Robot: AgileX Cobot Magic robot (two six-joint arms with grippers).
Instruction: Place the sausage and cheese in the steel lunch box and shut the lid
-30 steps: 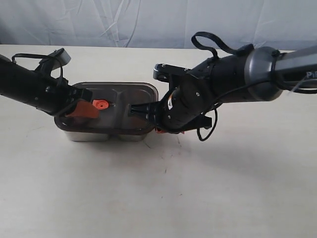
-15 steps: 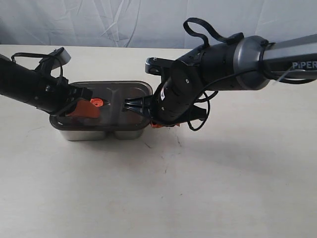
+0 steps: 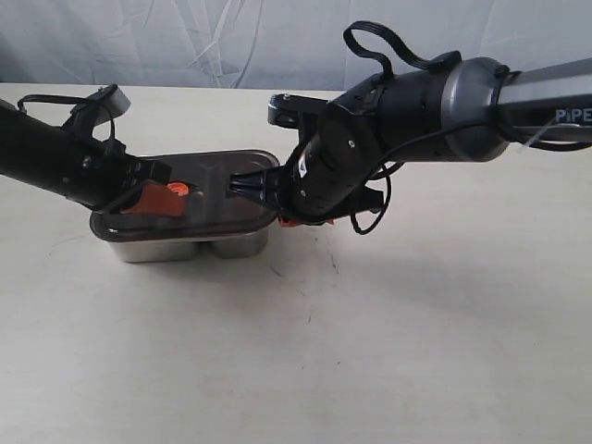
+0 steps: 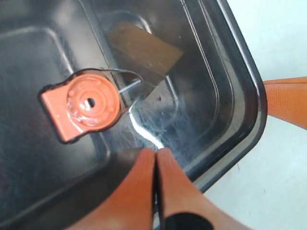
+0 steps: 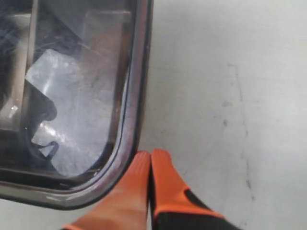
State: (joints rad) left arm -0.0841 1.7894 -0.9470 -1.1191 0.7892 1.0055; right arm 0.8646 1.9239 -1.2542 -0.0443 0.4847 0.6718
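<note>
1. Lid (image 3: 208, 211) covers the box (image 3: 157, 250), centre-left of the frame; contents unclear through the tint.
2. My left claw (image 4: 156, 153), pinched shut and empty, rests near the valve (image 4: 88, 103), likely seating the seal.
3. My right claw (image 5: 151, 155), also shut, sits just beside the rim, probably bracing.

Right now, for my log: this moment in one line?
lid: on steel lunch box; left gripper: shut, over lid; right gripper: shut, beside lid rim
</note>
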